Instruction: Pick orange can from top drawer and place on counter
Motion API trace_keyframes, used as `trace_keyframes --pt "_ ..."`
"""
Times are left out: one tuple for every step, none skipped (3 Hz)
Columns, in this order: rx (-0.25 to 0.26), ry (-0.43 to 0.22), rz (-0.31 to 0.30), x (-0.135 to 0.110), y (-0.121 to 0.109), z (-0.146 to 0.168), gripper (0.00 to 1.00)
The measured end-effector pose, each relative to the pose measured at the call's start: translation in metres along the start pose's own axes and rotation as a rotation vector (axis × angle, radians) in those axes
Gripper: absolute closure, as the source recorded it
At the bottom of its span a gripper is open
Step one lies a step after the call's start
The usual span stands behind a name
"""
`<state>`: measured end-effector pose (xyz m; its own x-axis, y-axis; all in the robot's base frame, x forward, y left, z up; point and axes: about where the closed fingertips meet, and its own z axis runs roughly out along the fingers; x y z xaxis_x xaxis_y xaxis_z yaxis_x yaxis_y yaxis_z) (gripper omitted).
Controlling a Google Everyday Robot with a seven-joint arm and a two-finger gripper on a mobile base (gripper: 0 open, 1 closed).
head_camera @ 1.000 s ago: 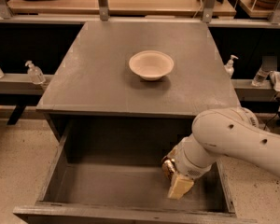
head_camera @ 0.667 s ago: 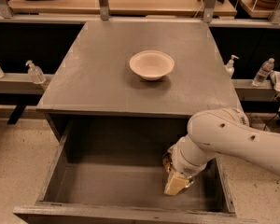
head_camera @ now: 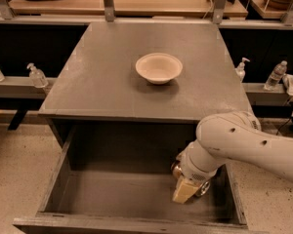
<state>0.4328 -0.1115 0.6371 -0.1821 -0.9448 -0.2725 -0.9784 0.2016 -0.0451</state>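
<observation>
Top drawer (head_camera: 56,179) stood pulled fully out below the counter's front edge. Its worn front rim lay nearest the camera and its side walls ran back under the counter (head_camera: 112,87).

Drawer floor under the counter's left and middle front was bare grey board, so open room lay on that side. The right side was taken up by the arm (head_camera: 244,143), which came in from beyond the counter's right front corner and crossed the drawer's right wall from above.

Gripper (head_camera: 186,193) was down inside the drawer, below the right part of the counter's front edge and near the drawer floor. Orange can (head_camera: 176,169) lay at the same spot, mostly hidden by the wrist, with only a shiny silver end showing just right of the fingers. Whether the gripper was clamped on the can or loose: cannot tell.

Print on the can was hidden. Bottle labels were too small to read.

A cream bowl (head_camera: 158,68) sat upright on the counter, a little right of its middle. The rest of the top was flat grey, scuffed along the edges.

Off the counter's left edge, a pump bottle (head_camera: 37,76) stood on a low ledge. Off the right edge stood a second pump bottle (head_camera: 241,68) and a clear water bottle (head_camera: 275,75). A wooden bench top (head_camera: 136,1) ran behind the counter's back edge.
</observation>
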Motion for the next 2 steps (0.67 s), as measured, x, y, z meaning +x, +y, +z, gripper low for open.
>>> trace_keyframes --pt "0.0 0.0 0.0 -0.0008 -0.0001 -0.0031 0.28" --pt "0.0 0.0 0.0 -0.001 -0.0002 -0.0037 0.16"
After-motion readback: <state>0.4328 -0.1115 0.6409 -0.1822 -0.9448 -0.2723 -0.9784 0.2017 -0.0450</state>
